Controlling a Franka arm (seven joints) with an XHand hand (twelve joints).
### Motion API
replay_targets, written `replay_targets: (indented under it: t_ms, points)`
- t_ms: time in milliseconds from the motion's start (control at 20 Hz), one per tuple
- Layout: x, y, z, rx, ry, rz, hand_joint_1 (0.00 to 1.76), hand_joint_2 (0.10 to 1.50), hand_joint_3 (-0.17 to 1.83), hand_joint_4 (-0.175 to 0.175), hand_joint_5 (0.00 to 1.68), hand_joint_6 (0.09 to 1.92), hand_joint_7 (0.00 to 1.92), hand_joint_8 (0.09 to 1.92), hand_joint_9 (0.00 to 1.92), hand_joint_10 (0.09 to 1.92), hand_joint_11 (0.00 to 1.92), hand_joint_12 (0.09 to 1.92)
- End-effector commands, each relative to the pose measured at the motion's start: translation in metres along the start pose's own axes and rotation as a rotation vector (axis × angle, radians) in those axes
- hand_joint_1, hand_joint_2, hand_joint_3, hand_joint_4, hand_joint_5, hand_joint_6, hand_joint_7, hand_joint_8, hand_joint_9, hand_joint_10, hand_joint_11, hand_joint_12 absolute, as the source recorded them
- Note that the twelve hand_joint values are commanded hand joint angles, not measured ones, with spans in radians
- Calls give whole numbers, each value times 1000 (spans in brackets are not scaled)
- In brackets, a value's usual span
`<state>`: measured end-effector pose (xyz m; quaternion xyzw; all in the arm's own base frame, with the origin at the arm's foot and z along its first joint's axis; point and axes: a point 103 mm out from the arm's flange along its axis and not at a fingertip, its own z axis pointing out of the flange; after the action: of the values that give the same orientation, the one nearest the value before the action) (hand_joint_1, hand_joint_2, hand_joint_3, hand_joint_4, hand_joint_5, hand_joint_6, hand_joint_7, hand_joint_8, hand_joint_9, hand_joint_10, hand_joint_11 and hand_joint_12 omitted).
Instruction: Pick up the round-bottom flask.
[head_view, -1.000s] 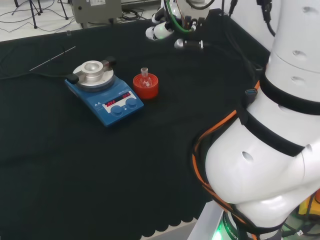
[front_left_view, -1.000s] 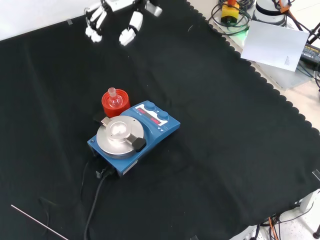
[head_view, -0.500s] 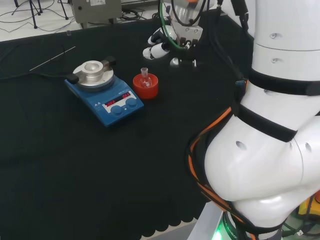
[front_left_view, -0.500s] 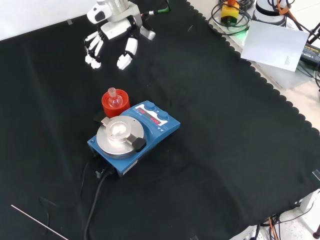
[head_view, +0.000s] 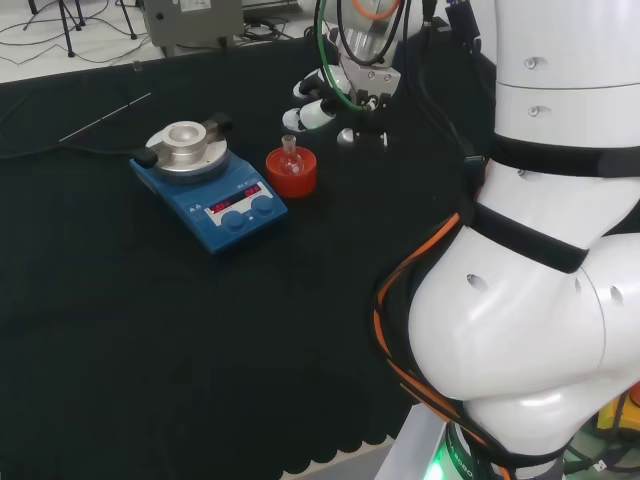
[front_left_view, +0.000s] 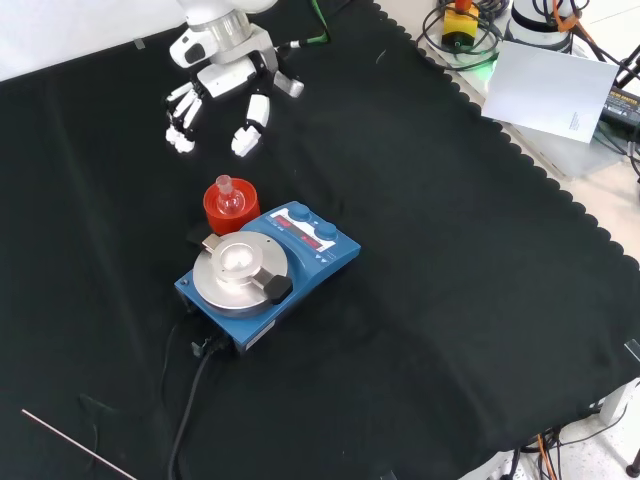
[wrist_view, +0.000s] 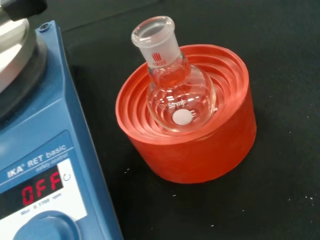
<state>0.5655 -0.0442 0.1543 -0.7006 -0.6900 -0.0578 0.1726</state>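
Observation:
A small clear round-bottom flask stands upright in a red ribbed ring stand, neck up. In the head view the flask and stand sit just right of the blue stirrer plate. My hand hovers a little behind and to the right of the flask, fingers spread and relaxed, holding nothing. In the front view the hand hangs above the flask and stand, with a gap of cloth between the fingertips and the flask.
A blue magnetic stirrer with a round metal top stands right against the red stand; its cable trails toward the front view's bottom. A thin rod lies on the cloth at the far left of the head view.
The hand has come down from the bench's far edge toward the flask, still open. The flask and stirrer have stayed put.

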Motion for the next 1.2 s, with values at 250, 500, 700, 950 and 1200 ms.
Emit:
replay_targets:
  t_ms: [250,500,700,950,1200]
  points:
    - [-4,6,14,-13,-11,27,785,714,522,1,588,87,242,564,381,611,0,1227]
    - [-22,10,19,-23,-23,50,852,671,563,10,651,87,244,565,383,614,0,1237]
    - [-9,15,30,-5,3,14,878,640,614,12,697,87,250,566,392,612,0,1246]
    - [-11,18,40,-8,-2,16,892,604,655,12,702,88,260,565,398,608,0,1249]
    - [1,18,47,-2,-12,2,893,588,660,13,702,90,265,566,402,608,0,1250]
